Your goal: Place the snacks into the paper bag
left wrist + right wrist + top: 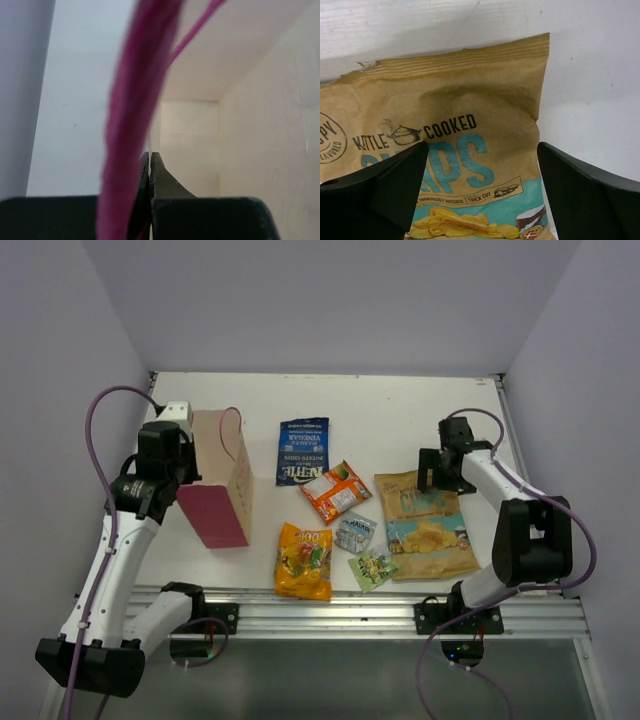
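Left gripper [150, 162] is pinching the paper bag [222, 490] rim. Right gripper [481, 150], spread, is straddling the kettle chips bag [460, 95]. Next: lower, close.

We take the paper bag [222, 480] for matt paper with a cord handle [132, 125]. The tan-and-teal chip bag [470, 115] looks like matt, creased kraft paper, and the orange-yellow bag [303, 560] like glossy film. The table [400, 410] is smooth matt white, and the front rail [330, 612] is bare metal.
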You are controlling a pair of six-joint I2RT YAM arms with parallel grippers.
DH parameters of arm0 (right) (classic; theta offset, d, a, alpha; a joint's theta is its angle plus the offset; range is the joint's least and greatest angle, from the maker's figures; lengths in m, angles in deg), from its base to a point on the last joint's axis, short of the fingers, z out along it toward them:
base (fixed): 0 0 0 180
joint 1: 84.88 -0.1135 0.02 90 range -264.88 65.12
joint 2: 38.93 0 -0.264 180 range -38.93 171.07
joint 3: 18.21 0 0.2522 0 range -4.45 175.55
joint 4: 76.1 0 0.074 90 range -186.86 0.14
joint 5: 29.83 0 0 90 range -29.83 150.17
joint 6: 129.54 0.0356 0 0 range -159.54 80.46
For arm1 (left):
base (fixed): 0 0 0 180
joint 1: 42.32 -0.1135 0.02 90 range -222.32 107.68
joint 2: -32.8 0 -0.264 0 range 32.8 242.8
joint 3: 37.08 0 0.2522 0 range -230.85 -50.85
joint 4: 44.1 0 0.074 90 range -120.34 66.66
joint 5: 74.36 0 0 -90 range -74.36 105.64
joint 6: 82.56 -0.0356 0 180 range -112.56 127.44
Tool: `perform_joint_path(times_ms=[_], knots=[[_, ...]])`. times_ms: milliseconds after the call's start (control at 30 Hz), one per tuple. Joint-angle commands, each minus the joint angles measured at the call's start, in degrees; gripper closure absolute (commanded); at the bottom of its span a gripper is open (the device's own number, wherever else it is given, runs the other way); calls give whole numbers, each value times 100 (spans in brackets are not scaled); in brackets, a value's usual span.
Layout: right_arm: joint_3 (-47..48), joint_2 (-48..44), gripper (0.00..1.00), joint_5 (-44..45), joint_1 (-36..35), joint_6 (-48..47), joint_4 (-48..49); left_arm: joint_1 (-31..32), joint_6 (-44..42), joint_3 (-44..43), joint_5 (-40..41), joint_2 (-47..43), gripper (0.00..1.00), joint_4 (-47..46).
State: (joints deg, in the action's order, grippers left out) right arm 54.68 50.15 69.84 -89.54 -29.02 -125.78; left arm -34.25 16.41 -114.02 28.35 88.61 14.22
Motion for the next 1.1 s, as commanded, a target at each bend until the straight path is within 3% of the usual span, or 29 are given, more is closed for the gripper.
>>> perform_joint_path(times_ms=[0,300,367,400,433,500,567,667,700,933,1000,1067], knots=[[-103,-233,4,280,71,55,85,45,26,262,-67,-167,100,-96],[-262,197,1,-263,396,204,261,36,-18,491,-93,-369,100,-131],[-288,268,7,-447,396,205,261,45,-36,473,-111,-404,100,-149],[-297,277,13,-492,396,204,261,36,-53,482,-111,-422,100,-184],[-315,303,27,-553,396,196,261,45,-62,482,-102,-431,100,-193],[-341,373,37,-729,396,187,270,36,-89,491,-93,-422,100,-193],[-385,443,54,-835,396,187,261,36,-106,491,-93,-440,100,-236],[-420,531,84,-941,405,187,235,36,-132,464,-93,-457,100,-263],[-412,523,100,-950,388,187,226,36,-150,464,-111,-457,100,-281],[-70,234,100,-853,388,117,-55,45,-185,403,-295,-536,100,-456],[97,119,100,-888,379,82,-291,45,-185,359,-287,-528,92,-456],[405,-126,100,-844,379,38,-432,36,-203,263,-295,-536,91,-465]])
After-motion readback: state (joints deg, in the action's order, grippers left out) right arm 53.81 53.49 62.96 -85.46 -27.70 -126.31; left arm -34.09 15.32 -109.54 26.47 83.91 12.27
